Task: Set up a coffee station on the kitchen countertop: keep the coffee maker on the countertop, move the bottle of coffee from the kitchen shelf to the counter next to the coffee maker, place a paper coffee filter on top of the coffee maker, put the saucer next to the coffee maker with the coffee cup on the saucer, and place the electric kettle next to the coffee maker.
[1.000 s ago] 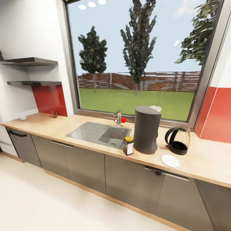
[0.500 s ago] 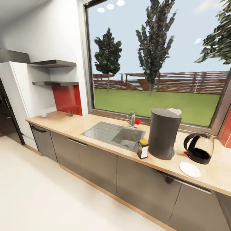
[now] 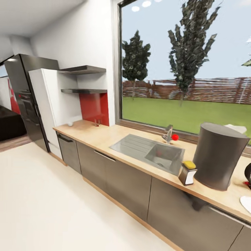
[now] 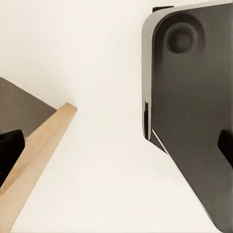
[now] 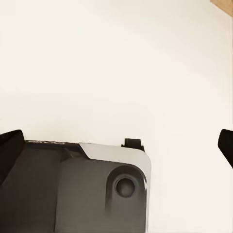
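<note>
- Countertop (image 3: 104,136) of light wood runs over glossy grey cabinet fronts (image 3: 122,177), below the big window (image 3: 184,66).
- The steel sink (image 3: 153,155) set into it holds nothing that can be made out; its tap (image 3: 168,133) with a red knob stands at the back edge.
- The grey coffee maker (image 3: 218,155) stands upright beside the sink, on the side away from the fridge, with a white paper coffee filter (image 3: 237,128) on its top.
- The bottle of coffee (image 3: 187,173) stands upright, yellow lid up, just beside the coffee maker's base, between it and the sink.
- A sliver of the white saucer (image 3: 246,204) lies flat on the worktop past the coffee maker, cut by the picture's edge; a dark bit of the electric kettle (image 3: 248,172) shows behind it.
- Far from the coffee maker, past the sink, a small white thing (image 3: 70,124), too small to name, sits at the worktop's end below the lower kitchen shelf (image 3: 84,91).
- The tall black fridge (image 3: 26,101) stands beyond that end.
- Left gripper (image 4: 116,148): dark fingertips (image 4: 9,148) far apart, jaws spread, nothing between them, over pale floor.
- Right gripper (image 5: 116,145): fingertips (image 5: 9,148) likewise wide apart and empty, above the robot's dark base (image 5: 73,189).
</note>
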`<state>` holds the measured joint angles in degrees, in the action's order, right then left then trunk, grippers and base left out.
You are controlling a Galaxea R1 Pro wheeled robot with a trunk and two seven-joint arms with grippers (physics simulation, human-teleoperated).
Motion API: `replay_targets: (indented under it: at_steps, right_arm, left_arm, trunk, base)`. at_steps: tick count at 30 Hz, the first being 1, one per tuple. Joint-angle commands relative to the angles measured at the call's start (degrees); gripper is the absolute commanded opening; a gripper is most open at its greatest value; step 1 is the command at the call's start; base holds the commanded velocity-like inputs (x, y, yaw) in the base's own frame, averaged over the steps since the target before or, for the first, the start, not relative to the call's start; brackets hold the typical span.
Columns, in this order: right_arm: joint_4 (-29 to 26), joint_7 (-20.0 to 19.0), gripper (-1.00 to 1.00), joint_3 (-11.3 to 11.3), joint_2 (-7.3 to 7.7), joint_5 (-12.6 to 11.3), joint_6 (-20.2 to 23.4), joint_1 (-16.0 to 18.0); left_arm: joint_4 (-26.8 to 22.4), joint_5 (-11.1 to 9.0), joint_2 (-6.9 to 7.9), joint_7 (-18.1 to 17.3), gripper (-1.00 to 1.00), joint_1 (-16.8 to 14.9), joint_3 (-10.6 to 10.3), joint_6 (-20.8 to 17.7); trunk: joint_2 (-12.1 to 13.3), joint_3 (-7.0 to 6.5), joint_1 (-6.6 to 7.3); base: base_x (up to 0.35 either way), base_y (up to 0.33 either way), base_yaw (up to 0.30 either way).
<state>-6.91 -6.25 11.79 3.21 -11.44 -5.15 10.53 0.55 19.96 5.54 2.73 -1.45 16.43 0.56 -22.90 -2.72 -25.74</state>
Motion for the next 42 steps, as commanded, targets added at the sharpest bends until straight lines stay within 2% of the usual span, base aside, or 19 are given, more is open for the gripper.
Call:
replay_targets:
  at_steps: [1,17,31,42]
  right_arm:
    - [0.1,-0.2,1.00,0.4,0.03,-0.6,-0.2,0.0]
    - [0.1,-0.2,1.00,0.4,0.03,-0.6,-0.2,0.0]
    - [0.1,-0.2,1.00,0.4,0.02,-0.6,-0.2,0.0]
    - [0.0,0.2,1.00,0.4,-0.03,-0.5,-0.3,0.0]
  left_arm:
    - [0.0,0.6,0.00,0.2,1.00,0.0,0.5,0.1]
    - [-0.1,0.6,0.00,0.2,1.00,0.0,0.4,0.1]
    - [-0.1,0.6,0.00,0.1,1.00,0.0,0.4,0.1]
    - [-1.9,0.7,-0.03,0.1,1.00,-0.4,0.2,0.1]
  trunk:
    - [0.0,0.02,-0.04]
    - [0.0,0.02,-0.04]
    - [0.0,0.02,-0.04]
    - [0.0,0.02,-0.04]
  base:
    - [0.244,0.257,0.274]
    - [0.253,0.252,0.276]
    - [0.311,0.151,0.274]
    - [0.331,0.105,0.027]
